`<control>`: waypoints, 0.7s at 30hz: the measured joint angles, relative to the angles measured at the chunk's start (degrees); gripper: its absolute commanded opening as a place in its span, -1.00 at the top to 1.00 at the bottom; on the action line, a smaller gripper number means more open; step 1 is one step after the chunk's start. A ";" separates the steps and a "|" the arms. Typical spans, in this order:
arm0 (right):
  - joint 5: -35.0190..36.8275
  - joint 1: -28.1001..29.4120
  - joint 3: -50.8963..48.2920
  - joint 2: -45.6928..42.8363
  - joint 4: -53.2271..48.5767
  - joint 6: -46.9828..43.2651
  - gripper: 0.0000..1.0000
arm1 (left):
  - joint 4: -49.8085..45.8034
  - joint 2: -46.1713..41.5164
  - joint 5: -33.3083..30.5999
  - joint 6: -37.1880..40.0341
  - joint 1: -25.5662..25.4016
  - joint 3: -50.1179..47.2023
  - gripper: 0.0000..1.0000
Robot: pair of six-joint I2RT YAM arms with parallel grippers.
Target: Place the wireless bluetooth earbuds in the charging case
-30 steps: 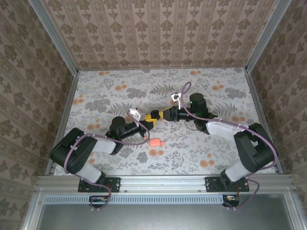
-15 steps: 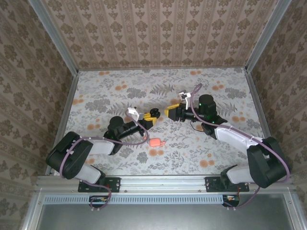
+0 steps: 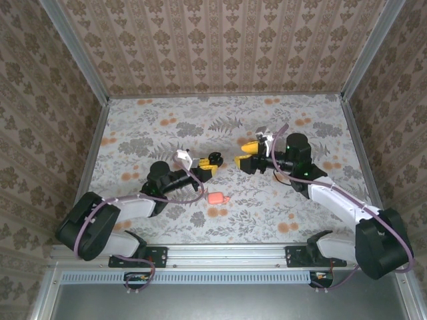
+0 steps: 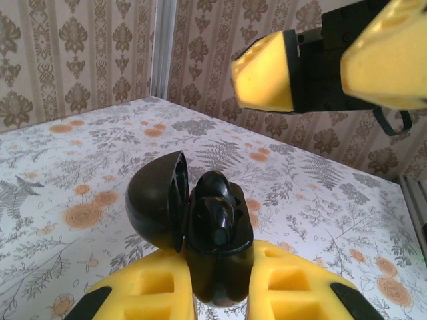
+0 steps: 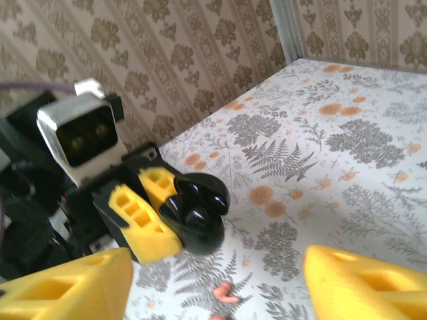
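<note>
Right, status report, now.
Left jaws shut on glossy black hinged shell, lid open. Right jaws open, empty. Small salmon-pink plastic case lies on table, untouched.

Work surface: flat table top (image 3: 167,113) covered in pale paper printed with grey ferns and orange blossoms, under even, diffuse light. Beige-brown damask wallpaper panels (image 3: 220,47) close the far, left and right sides. Bare aluminium posts (image 3: 75,53) stand at the far corners, and a ribbed aluminium rail (image 3: 227,252) runs along the near edge.
</note>
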 measured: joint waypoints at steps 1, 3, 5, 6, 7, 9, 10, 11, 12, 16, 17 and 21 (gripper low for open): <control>-0.46 -0.26 0.00 -0.28 -0.79 -1.18 -0.47 | -0.52 -0.63 0.15 0.09 0.00 0.00 0.85; -1.53 -0.85 0.00 -0.68 -1.99 -3.56 -0.47 | -2.08 -2.19 0.50 0.48 -0.02 0.00 0.85; -2.60 -1.18 0.00 -0.90 -2.58 -5.92 -0.50 | -3.08 -3.28 0.87 0.74 0.00 0.00 0.85; -3.37 -1.38 0.00 -1.05 -2.78 -7.08 -0.51 | -3.58 -3.82 1.22 0.94 -0.02 0.02 0.85; -3.82 -1.40 0.00 -1.27 -2.93 -8.04 -0.52 | -4.26 -4.35 1.55 1.16 -0.02 0.02 0.85; -5.05 -1.42 0.00 -1.84 -3.32 -10.43 -0.55 | -5.73 -5.46 2.10 1.60 -0.02 0.02 0.85; -5.55 -1.42 0.00 -2.12 -3.74 -11.39 -0.57 | -6.23 -5.95 2.27 1.79 -0.02 0.02 0.85; -6.23 -1.42 0.00 -2.40 -4.02 -12.57 -0.59 | -6.82 -6.51 2.49 1.99 -0.02 0.04 0.85; -6.91 -1.42 0.00 -2.60 -4.31 -13.84 -0.60 | -7.43 -7.06 2.67 2.08 -0.02 0.07 0.85; -9.38 -1.42 0.02 -2.93 -6.64 -18.47 -0.64 | -9.70 -9.03 3.19 2.99 -0.09 0.07 0.85; -9.86 -1.42 0.02 -2.93 -7.74 -19.71 -0.64 | -10.03 -9.44 3.34 3.10 -0.13 0.07 0.85; -11.69 -1.42 0.98 -2.86 -13.40 -24.39 -0.64 | -11.69 -10.62 3.91 3.74 -0.48 0.09 0.84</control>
